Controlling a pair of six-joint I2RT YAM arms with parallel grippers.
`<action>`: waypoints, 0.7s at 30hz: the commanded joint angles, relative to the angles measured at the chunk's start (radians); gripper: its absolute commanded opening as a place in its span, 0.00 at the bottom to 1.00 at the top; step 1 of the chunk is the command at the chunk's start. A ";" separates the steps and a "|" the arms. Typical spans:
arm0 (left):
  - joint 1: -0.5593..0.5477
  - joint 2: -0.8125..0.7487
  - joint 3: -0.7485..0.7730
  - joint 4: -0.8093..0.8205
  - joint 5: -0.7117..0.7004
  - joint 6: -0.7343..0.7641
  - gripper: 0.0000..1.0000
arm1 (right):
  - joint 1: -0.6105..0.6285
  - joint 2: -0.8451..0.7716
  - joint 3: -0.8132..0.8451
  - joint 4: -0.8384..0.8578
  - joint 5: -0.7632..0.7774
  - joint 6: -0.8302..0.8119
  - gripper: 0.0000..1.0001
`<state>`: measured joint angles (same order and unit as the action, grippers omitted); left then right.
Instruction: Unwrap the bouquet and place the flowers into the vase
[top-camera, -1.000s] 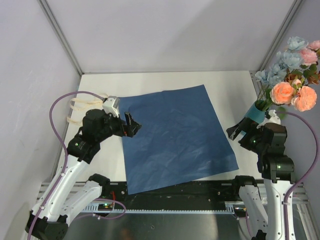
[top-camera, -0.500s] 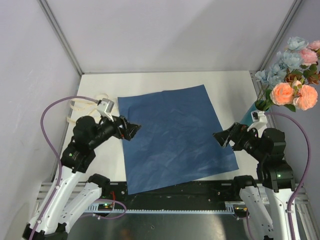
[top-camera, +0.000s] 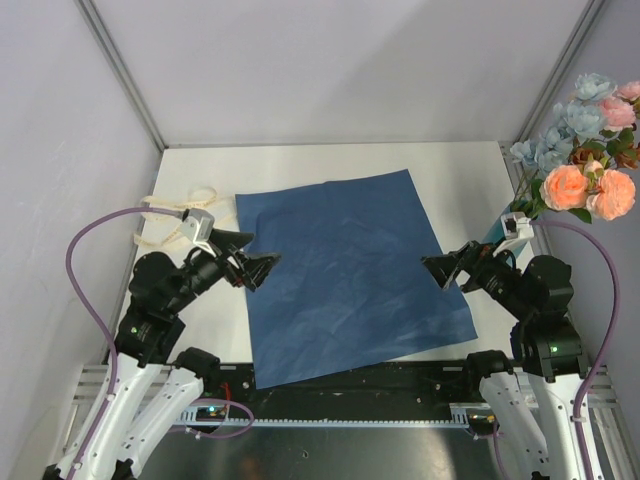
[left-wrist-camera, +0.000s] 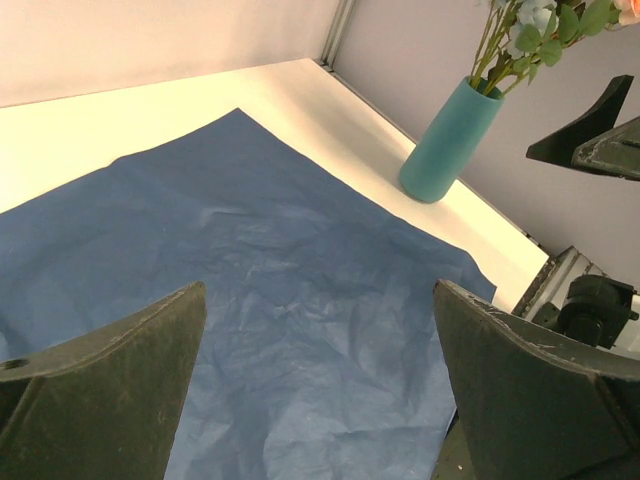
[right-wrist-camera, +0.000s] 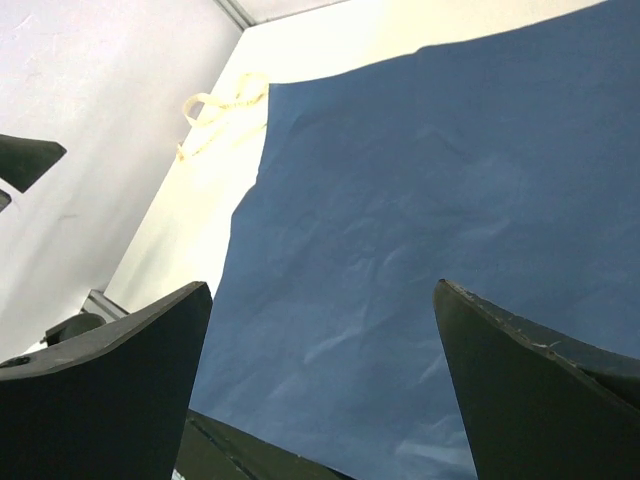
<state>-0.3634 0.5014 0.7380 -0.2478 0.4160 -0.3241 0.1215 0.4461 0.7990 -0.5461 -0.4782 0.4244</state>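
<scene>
The flowers (top-camera: 585, 150), pink, peach and pale blue, stand in the teal vase (left-wrist-camera: 448, 140) at the table's right edge; their stems (left-wrist-camera: 495, 45) rise from its mouth. In the top view my right wrist covers most of the vase (top-camera: 495, 232). The bouquet's blue paper (top-camera: 345, 270) lies spread flat in the middle of the table, with no bundle in it. My left gripper (top-camera: 258, 255) hangs open over the paper's left edge, pointing right. Over the right edge my right gripper (top-camera: 437, 272) is open too, pointing left. Nothing sits between the fingers of either gripper (left-wrist-camera: 320, 290) (right-wrist-camera: 322, 285).
The cream ribbon (top-camera: 175, 215) lies loose on the white table at the far left, also seen from the right wrist (right-wrist-camera: 225, 108). Grey walls close the table on three sides. A black rail (top-camera: 400, 375) runs along the near edge.
My right gripper swung away from the vase and now points left over the paper's right edge. The left arm rose a little. Both stayed open.
</scene>
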 joint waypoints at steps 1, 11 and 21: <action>0.004 -0.003 -0.007 0.046 0.020 -0.007 1.00 | 0.010 -0.001 0.005 0.078 -0.012 0.007 0.99; 0.004 -0.005 -0.007 0.044 0.019 -0.007 1.00 | 0.017 -0.005 0.005 0.090 -0.008 0.016 0.99; 0.004 -0.004 -0.008 0.044 0.013 -0.007 1.00 | 0.023 -0.012 0.005 0.089 -0.014 0.010 0.99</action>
<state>-0.3634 0.5014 0.7322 -0.2447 0.4229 -0.3241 0.1368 0.4461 0.7990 -0.4961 -0.4797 0.4343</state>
